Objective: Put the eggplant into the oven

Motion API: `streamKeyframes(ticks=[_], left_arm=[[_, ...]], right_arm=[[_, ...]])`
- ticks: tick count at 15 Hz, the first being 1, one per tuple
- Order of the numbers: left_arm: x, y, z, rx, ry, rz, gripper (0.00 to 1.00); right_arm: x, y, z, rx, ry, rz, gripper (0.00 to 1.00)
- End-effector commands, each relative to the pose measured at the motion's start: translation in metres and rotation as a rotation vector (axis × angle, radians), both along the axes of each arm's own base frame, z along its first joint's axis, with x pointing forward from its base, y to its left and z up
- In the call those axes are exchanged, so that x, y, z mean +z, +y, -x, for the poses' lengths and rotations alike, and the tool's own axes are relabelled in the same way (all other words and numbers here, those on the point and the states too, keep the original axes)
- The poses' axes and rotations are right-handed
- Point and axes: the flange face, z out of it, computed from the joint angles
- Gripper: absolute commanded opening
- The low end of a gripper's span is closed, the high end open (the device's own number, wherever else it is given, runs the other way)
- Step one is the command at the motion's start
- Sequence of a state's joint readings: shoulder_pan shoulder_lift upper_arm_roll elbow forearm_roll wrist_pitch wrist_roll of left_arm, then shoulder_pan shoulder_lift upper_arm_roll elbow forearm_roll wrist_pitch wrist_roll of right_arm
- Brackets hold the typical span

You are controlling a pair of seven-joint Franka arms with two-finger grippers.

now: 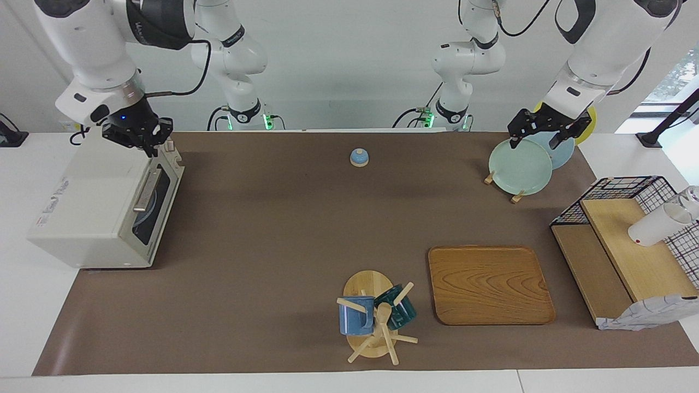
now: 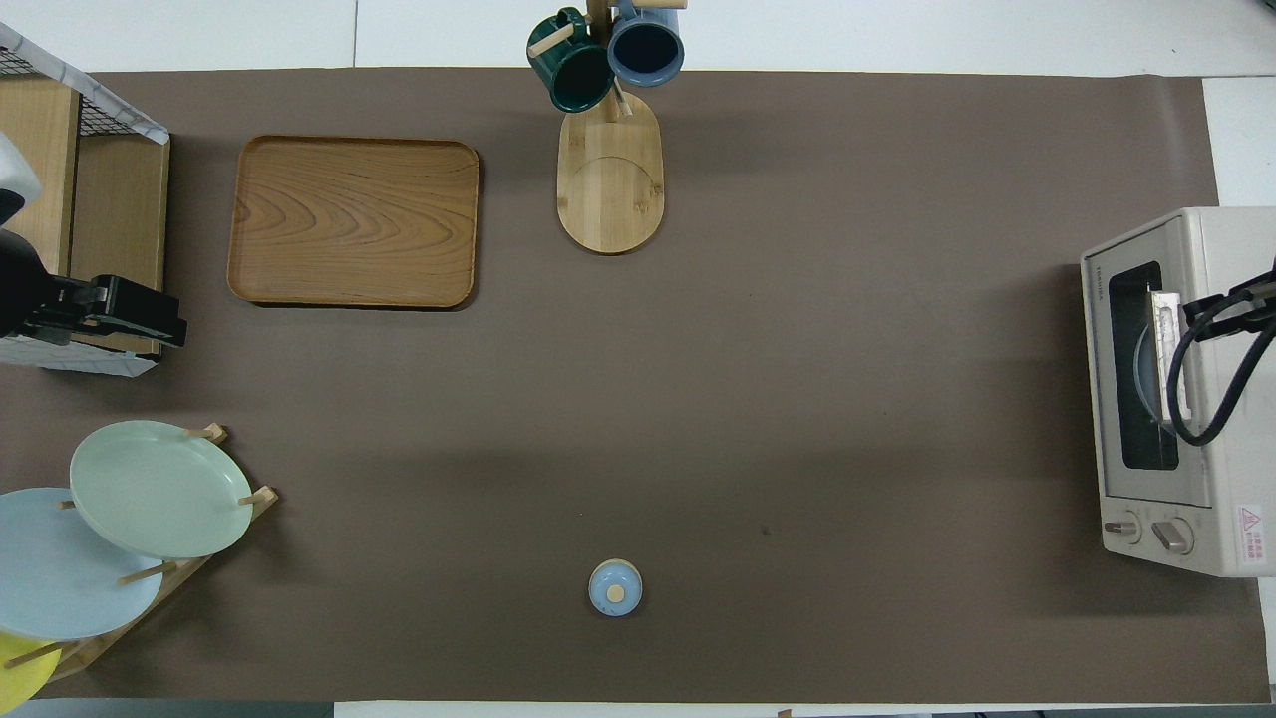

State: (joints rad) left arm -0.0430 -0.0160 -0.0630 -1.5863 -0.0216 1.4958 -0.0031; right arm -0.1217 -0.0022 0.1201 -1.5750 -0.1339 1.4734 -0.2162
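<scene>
While the oven [image 1: 87, 207] sits at the right arm's end of the table with its door shut, I see the right gripper [image 1: 139, 136] raised over the oven's top corner nearest the robots, carrying nothing I can see; whether it is open or closed I cannot tell. The left gripper [image 1: 538, 134] hangs wide and empty by the wooden shelf at the left arm's end. I cannot tell where the eggplant is.

It looks like a robot lab: two white robot arms [image 1: 469, 60] stand at a long table [image 1: 273, 229] by plain white walls.
</scene>
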Motion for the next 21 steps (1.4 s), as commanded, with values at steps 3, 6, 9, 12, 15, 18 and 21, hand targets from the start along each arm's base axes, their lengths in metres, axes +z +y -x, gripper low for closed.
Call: streamKeyframes(ticks=[3, 6, 9, 12, 15, 18, 21], left_arm=[[0.005, 0.003, 0.004, -0.007, -0.006, -0.02, 1.0], [0.005, 0.003, 0.004, -0.007, -0.006, -0.02, 1.0], [0.005, 0.003, 0.004, -0.007, -0.006, -0.02, 1.0], [0.005, 0.003, 0.004, -0.007, -0.006, -0.02, 1.0], [0.005, 0.003, 0.004, -0.007, -0.006, -0.02, 1.0], [0.005, 0.003, 0.004, -0.007, -0.004, -0.02, 1.0], [0.004, 0.003, 0.004, -0.007, -0.003, -0.02, 1.0]], right_arm=[[-0.002, 0.002, -0.001, -0.079, 0.032, -0.077, 0.65], [0.001, 0.007, 0.001, -0.07, 0.037, -0.079, 1.0], [0.001, 0.016, 0.004, -0.093, 0.053, -0.058, 1.0], [0.003, 0.003, 0.004, -0.12, 0.041, -0.07, 1.0], [0.002, 0.008, 0.004, -0.114, 0.043, -0.063, 1.0], [0.0, 0.002, 0.003, -0.126, 0.049, -0.068, 1.0], [0.002, 0.004, 0.004, -0.121, 0.043, -0.069, 1.0]])
